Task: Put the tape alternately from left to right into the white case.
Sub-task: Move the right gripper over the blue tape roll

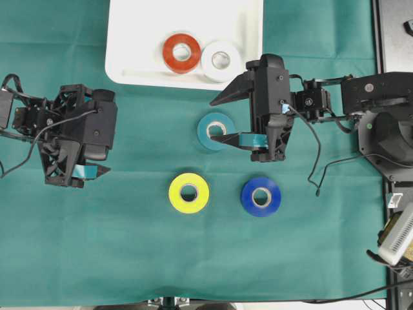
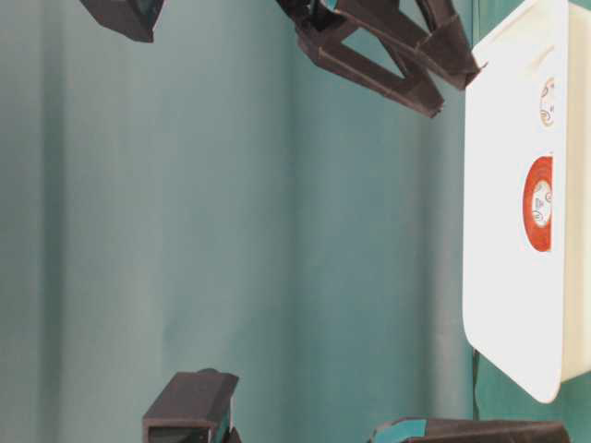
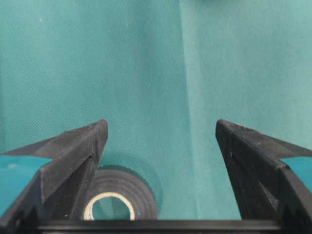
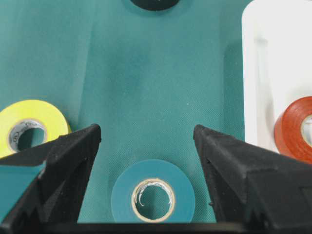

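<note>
Under the wide-open, empty right gripper (image 4: 146, 146), teal roll (image 4: 153, 191) flat, core up

Plain green cloth (image 1: 129, 245) over the tabletop, white case (image 1: 135, 39) holding an orange-red roll (image 1: 181, 53) and a white roll (image 1: 221, 60), teal roll (image 1: 210, 129), yellow roll (image 1: 188, 193), blue roll (image 1: 261, 196), black roll (image 3: 122, 195), all with pale cores, black claws with teal pads

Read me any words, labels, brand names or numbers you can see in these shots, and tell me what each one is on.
No text can be read in any view.
Cores of the orange-red roll, yellow roll and teal roll: faint marks, too small and blurred to read.
Device at the overhead view's right edge: markings too small to read.
</note>
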Tool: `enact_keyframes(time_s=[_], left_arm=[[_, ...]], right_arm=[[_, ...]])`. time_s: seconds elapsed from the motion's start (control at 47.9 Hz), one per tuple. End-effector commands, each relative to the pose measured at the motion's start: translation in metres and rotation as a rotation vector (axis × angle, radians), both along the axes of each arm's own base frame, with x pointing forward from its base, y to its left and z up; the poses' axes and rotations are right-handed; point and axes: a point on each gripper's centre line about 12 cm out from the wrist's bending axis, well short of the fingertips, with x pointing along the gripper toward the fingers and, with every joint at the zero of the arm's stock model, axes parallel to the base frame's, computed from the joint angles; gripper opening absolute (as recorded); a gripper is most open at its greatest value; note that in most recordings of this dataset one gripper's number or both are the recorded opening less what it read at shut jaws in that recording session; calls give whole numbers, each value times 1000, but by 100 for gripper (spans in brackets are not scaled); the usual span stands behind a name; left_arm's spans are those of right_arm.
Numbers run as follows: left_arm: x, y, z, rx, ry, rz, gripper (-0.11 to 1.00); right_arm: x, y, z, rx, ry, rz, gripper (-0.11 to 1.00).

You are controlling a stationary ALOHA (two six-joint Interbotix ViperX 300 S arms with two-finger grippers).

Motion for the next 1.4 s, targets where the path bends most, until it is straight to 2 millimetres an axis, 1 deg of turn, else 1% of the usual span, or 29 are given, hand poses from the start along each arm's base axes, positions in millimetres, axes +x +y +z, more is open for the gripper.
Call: enact_keyframes(time_s=[0.0,0.521,0.626,0.751,1.022,1.21,1.377], left_arm=[[2,-1,9,-5,-38,-3,75],[3,-1,9,-5,-36,-3,75],[3,-1,9,-5,-36,-3,75],[3,-1,9,-4,-37,-4,75],[3,-1,9,-5,-36,-3,75],[3,-1,9,-6,-36,-2,75],[2,-1,8,-7,-33,-1,75]], right_arm=[[1,1,9,2,-32,2,83],[1,1,9,4,-31,0,83],[1,4,9,4,-31,9,83],[1,13,9,9,-29,35,83],[-4,43,8,26,-12,116,83],[-11,62,2,34,44,169,83],[-21,74,-8,90,132,159,83]])
